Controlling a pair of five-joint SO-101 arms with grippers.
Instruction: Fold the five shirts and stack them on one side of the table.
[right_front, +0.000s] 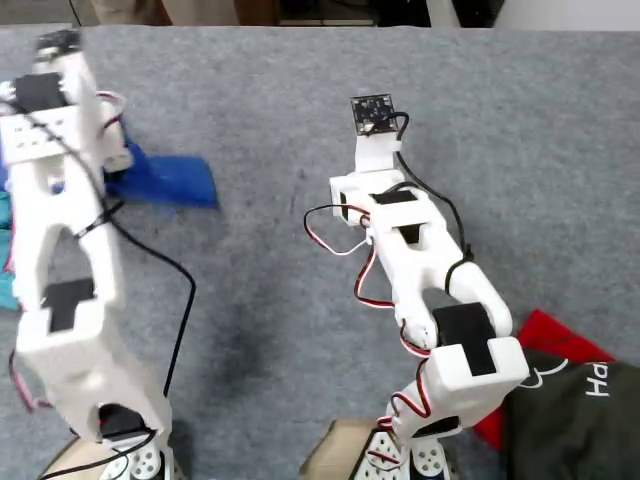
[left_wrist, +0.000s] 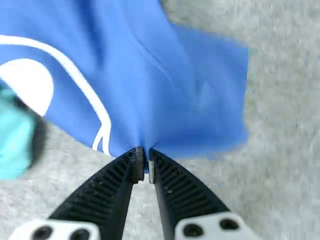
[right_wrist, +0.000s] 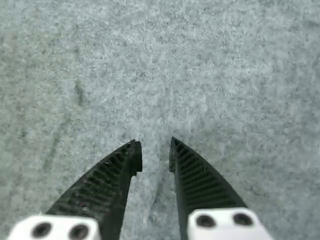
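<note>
My left pincer (left_wrist: 144, 163) is pinched on the blue shirt (left_wrist: 175, 75), the 2 jaws almost touching with the cloth's hem caught between the tips. The shirt spreads away from the tips across the grey worktop (left_wrist: 280, 150), and white print (left_wrist: 25, 82) curves over the part near the teal shirt (left_wrist: 12, 142). The teal cloth lies just beside the blue, by the print.

From the high view, the blue shirt (right_front: 170, 180) sits near the worktop's left edge, toward the far side, partly under my left arm (right_front: 60, 250). 1 flat corner sticks out toward the middle. The teal shirt (right_front: 6, 292) shows as a strip at the left edge itself, nearer to my base than the blue.

My right pincer (right_wrist: 152, 150) is narrow, its jaws a little apart with bare grey worktop (right_wrist: 150, 60) between and beyond them. My right arm (right_front: 420, 260) reaches over the middle of the worktop (right_front: 260, 100), well apart from the blue shirt.

In the near right corner, 2 more shirts lie bunched together. The red shirt (right_front: 550, 335) is touching the dark shirt (right_front: 580, 420), which lies partly over it and carries white print.
</note>
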